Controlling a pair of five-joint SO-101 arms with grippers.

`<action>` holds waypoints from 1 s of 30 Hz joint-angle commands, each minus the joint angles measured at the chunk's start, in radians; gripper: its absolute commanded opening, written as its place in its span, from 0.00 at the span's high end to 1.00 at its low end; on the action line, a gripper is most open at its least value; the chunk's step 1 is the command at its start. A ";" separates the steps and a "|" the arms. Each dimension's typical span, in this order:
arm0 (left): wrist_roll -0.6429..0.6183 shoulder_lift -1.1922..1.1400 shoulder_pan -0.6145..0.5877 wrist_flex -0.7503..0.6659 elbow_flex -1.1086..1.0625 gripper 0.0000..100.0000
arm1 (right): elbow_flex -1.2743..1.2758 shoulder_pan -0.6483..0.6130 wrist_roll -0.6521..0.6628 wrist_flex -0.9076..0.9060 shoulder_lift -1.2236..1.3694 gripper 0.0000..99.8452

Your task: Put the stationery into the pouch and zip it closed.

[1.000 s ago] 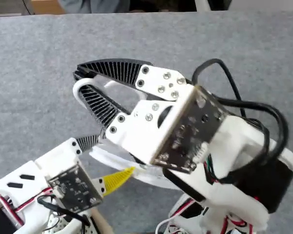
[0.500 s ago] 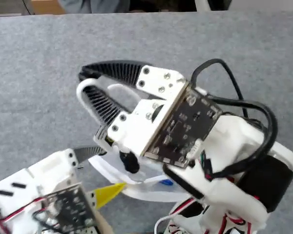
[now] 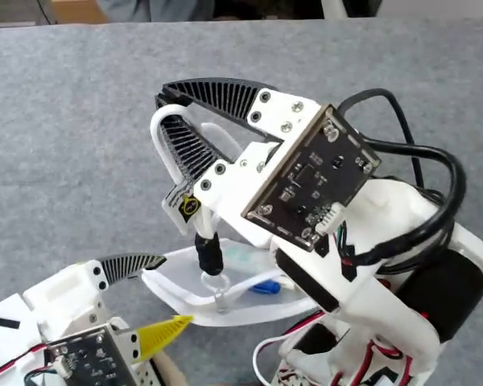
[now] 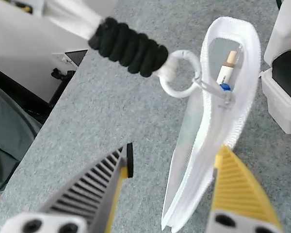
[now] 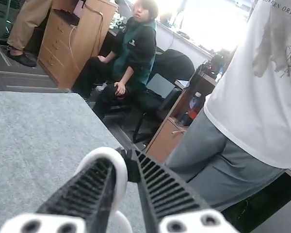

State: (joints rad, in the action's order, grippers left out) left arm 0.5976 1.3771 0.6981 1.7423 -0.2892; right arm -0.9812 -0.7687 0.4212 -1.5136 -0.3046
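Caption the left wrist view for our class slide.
Left gripper astride the open pouch, pen inside, zip cord taut.

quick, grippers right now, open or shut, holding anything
left gripper: open, straddling the end of the pouch
right gripper: shut on the zip cord

Right gripper (image 3: 161, 111): has risen and swung off the pouch (image 3: 225, 314), which it covered before.
Cord (image 3: 207, 251): has come more fully into sight, hanging from that gripper above the pouch's zip ring (image 3: 217, 283).
Pouch: now uncovered, a blue-tipped pen (image 3: 266, 286) showing inside.
Left gripper (image 3: 173, 291): has drawn back to the pouch's end.
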 commanded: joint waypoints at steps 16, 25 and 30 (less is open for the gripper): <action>0.032 -0.066 -0.021 0.008 0.025 0.71 | 0.206 0.203 -0.037 0.206 -0.001 0.99; -0.008 -0.120 0.048 0.008 0.031 0.71 | 0.242 0.227 -0.037 0.256 0.005 0.99; -0.054 -0.167 0.099 0.008 0.030 0.71 | 0.249 0.230 -0.037 0.252 -0.004 0.99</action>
State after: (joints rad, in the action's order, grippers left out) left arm 0.5623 1.2451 0.7841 1.7484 -0.2877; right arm -0.7296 -0.5524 0.3936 -1.2835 -0.3030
